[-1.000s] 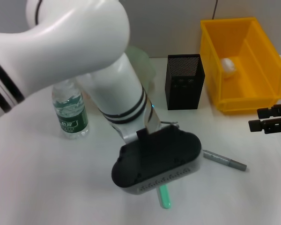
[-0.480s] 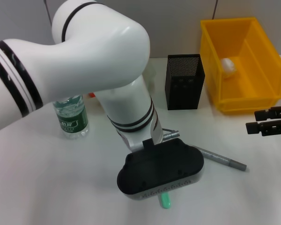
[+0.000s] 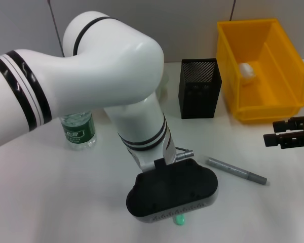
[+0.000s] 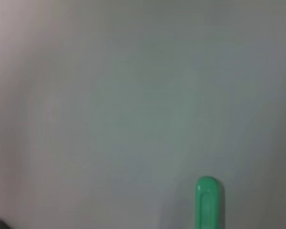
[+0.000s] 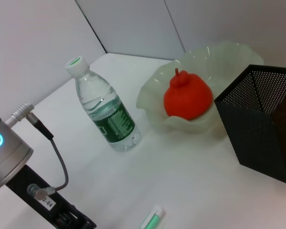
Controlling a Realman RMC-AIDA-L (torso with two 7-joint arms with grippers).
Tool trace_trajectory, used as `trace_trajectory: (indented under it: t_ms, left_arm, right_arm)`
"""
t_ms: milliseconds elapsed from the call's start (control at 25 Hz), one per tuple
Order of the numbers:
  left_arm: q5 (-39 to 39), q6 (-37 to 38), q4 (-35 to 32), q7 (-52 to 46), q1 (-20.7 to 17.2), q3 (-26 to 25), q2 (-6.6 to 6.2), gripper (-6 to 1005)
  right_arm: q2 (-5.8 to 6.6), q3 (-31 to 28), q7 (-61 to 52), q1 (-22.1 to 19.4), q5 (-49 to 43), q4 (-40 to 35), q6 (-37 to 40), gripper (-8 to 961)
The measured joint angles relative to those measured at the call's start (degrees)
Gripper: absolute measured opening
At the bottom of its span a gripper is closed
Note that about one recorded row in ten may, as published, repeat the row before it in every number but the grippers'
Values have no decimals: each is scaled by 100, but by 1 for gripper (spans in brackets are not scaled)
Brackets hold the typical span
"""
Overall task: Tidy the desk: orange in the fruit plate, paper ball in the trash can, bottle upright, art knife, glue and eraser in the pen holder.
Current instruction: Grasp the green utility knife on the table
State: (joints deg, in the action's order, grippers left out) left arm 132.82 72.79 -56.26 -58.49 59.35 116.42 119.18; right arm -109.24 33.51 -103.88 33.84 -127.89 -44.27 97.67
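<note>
Lowered further over the green art knife [image 3: 180, 219] since a second ago, with far less of it now peeking out below the black wrist housing at lower centre of the head view. Left tool hidden under that housing; open or closed, cannot tell. Knife's rounded green end [image 4: 207, 200] at the lower right of the left wrist view, flat on the white worktop [image 3: 66, 192].

Green label on the upright bottle [image 5: 104, 111], print too small to read.

Grey glue stick [image 3: 237, 171] lying right of the housing. Black mesh pen holder [image 3: 199, 88] upper centre. Orange [image 5: 187, 95] in the fruit plate [image 5: 152, 90]. Paper ball [image 3: 247, 71] inside the yellow trash can [image 3: 273, 109]. Right tool [image 3: 273, 132] at right edge, jaws open, holding nothing.
</note>
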Motion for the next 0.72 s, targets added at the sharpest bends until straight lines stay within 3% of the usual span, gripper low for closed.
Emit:
trace_trajectory:
  t_ms: [400, 600, 720]
  left_arm:
    - [-41, -252, 236, -2, 66, 174, 0, 675]
    - [-68, -300, 291, 26, 68, 186, 0, 579]
    - [-71, -332, 310, 47, 68, 193, 0, 577]
  right_arm:
    - [0, 7, 8, -2, 1, -17, 0, 776]
    - [-11, 7, 9, 21, 1, -23, -10, 776]
    - [-11, 6, 9, 29, 1, -23, -21, 776]
